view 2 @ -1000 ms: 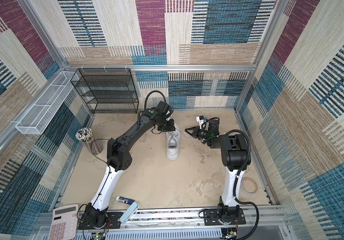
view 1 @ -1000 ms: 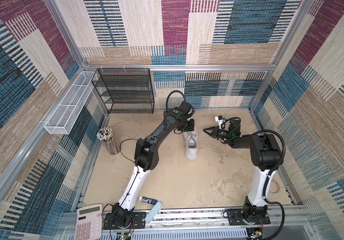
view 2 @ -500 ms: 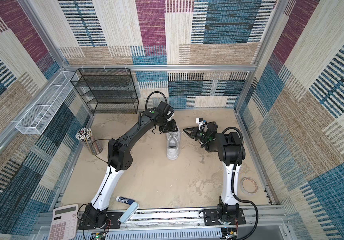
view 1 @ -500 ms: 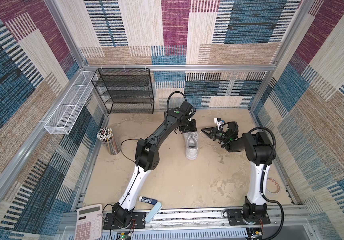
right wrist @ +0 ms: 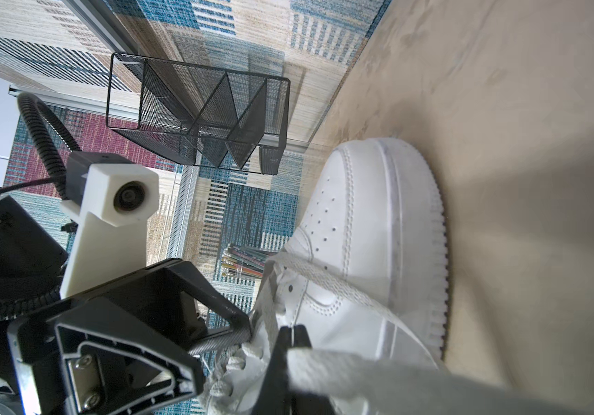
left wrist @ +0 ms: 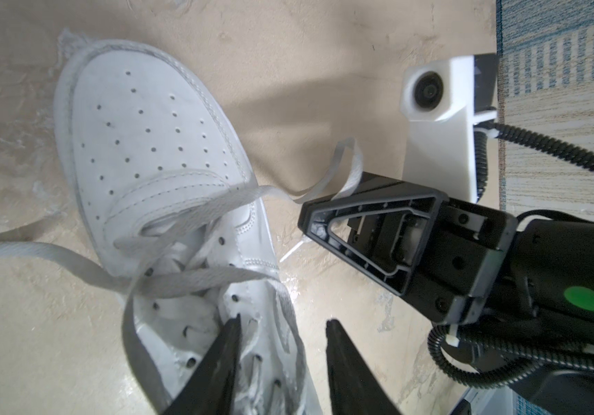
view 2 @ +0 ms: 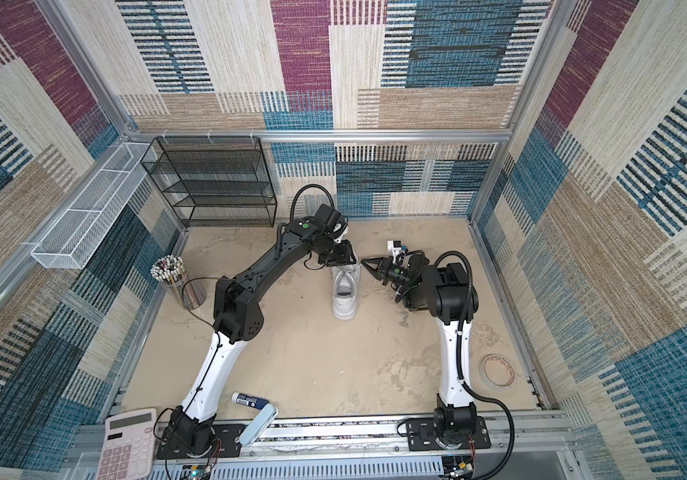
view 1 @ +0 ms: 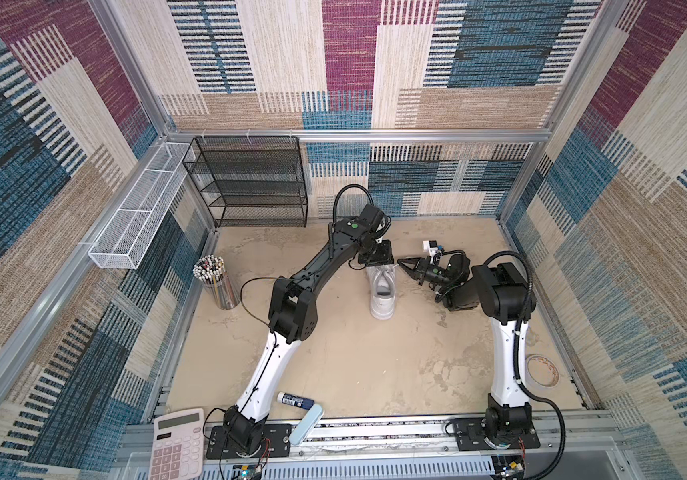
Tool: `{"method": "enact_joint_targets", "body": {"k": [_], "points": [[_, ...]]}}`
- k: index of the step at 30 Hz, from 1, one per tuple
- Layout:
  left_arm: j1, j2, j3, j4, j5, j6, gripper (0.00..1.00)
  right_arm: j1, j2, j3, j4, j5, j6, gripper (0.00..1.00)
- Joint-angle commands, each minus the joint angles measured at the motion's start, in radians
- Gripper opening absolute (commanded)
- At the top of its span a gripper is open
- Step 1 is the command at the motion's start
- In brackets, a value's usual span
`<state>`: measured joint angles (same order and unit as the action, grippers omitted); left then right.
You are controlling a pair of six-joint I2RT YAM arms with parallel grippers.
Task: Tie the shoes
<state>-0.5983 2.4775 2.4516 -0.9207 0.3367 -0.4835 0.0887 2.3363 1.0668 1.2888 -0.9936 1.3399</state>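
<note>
The white shoe (view 1: 383, 291) (view 2: 346, 295) stands mid-floor, toe toward the back wall. Its laces (left wrist: 187, 280) cross loosely over the tongue, and one strand trails off across the floor. My left gripper (left wrist: 282, 323) hangs over the shoe's eyelet rows (view 1: 377, 259), open, one finger above the eyelets and one above the floor, holding nothing. My right gripper (right wrist: 293, 328) is beside the shoe (view 1: 402, 262) (view 2: 364, 262), shut on a lace (right wrist: 360, 363) that drapes back toward the camera. A loop of that lace (left wrist: 345, 169) curls up behind its fingertips (left wrist: 306, 215).
A black mesh rack (view 1: 250, 183) stands at the back left beside a white wire basket (view 1: 138, 212). A pencil cup (view 1: 217, 282) sits left of the arms. At the front edge lie a calculator (view 1: 177, 444), a blue tube (view 1: 296, 400) and a pale case (view 1: 306, 424). A tape roll (view 1: 543, 370) lies right.
My left gripper's jaws have opened wider above the shoe. My right arm's elbow has swung in toward the shoe, the gripper still shut on the lace.
</note>
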Motion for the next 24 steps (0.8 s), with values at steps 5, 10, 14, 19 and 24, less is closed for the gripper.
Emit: {"method": "enact_joint_targets", "body": {"k": [5,10,14,19,24], "points": [[-0.001,-0.027,-0.025,-0.044,0.012,0.002,0.47,0.017,0.048,0.017,0.163,0.023,0.188,0.0],[0.002,-0.034,-0.036,-0.045,0.017,0.007,0.47,0.023,0.074,0.012,0.197,0.024,0.237,0.0],[0.005,-0.036,-0.034,-0.044,0.022,0.01,0.48,0.032,0.084,0.009,0.206,0.019,0.261,0.0],[0.009,-0.038,-0.032,-0.044,0.027,0.015,0.48,0.046,0.086,-0.011,0.215,0.02,0.282,0.0],[0.011,-0.041,-0.039,-0.046,0.031,0.017,0.48,0.052,0.08,-0.036,0.226,0.025,0.298,0.0]]}}
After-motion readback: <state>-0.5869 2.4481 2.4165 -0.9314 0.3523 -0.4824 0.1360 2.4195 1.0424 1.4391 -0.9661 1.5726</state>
